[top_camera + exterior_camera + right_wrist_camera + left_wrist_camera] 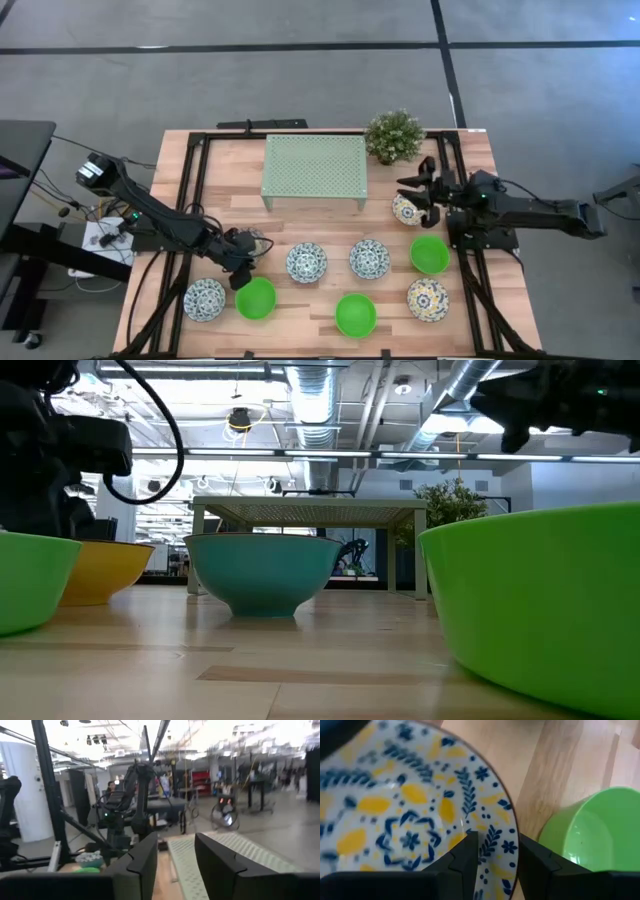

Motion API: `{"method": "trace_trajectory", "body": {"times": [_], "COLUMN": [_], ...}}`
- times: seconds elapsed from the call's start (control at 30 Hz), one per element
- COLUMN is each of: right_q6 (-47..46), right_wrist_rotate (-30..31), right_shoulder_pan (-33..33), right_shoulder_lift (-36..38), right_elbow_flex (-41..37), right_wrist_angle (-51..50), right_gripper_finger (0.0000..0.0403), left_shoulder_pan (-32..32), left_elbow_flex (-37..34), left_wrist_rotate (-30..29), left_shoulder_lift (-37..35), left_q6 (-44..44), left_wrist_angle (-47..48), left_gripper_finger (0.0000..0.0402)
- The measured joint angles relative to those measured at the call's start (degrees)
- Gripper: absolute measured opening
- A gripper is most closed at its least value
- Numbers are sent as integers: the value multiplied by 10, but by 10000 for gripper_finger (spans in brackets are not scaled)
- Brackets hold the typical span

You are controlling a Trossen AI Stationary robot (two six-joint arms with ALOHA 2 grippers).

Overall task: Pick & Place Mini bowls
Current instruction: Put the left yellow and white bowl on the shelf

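Nine mini bowls sit on the wooden table. In the high view there are three green ones point(255, 298) point(355, 314) point(430, 254), three white-and-blue ones point(205, 298) point(306, 262) point(369, 258) and two yellow-blue ones point(427, 298) point(406, 209). A further yellow-blue bowl point(405, 820) stands under my left gripper point(497, 845) and shows as a yellow bowl point(100, 570) resting on its foot in the low view. My left gripper point(248, 252) is open, astride that bowl's rim. My right gripper point(418, 197) is open, raised beside the bowl near the plant, and its wrist view point(176, 845) looks level across the table. My left gripper comes at the yellow-blue bowl from above, one finger point(467, 855) inside it and the other point(535, 865) outside, with the rim point(514, 845) between them. The fingers are apart, and I cannot tell whether either one touches the rim. The bowl rests on the table.
A light green perforated rack point(313, 170) stands at the table's far middle, with a small potted plant point(394, 135) to its right. Bare wood lies between the rack and the rows of bowls. Black frame rails point(196, 175) run along the table's left and right sides.
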State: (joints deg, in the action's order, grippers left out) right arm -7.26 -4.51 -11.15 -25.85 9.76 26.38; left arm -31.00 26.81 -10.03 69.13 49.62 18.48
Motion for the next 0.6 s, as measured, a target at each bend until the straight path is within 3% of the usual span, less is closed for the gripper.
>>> {"method": "trace_trajectory", "body": {"times": [0.27,0.6], "right_q6": [-29,-29], "right_wrist_rotate": [0,-1], "right_shoulder_pan": [15,15], "right_shoulder_lift": [-143,-229], "right_elbow_flex": [58,101], "right_wrist_angle": [-4,-5], "right_gripper_finger": [131,123], "left_shoulder_pan": [-1,-1], "left_elbow_flex": [1,3], "left_wrist_rotate": [-30,-50], "left_shoulder_lift": [-8,-94], "left_q6": [-37,-68], "left_wrist_angle": [6,2], "left_gripper_finger": [54,16]}}
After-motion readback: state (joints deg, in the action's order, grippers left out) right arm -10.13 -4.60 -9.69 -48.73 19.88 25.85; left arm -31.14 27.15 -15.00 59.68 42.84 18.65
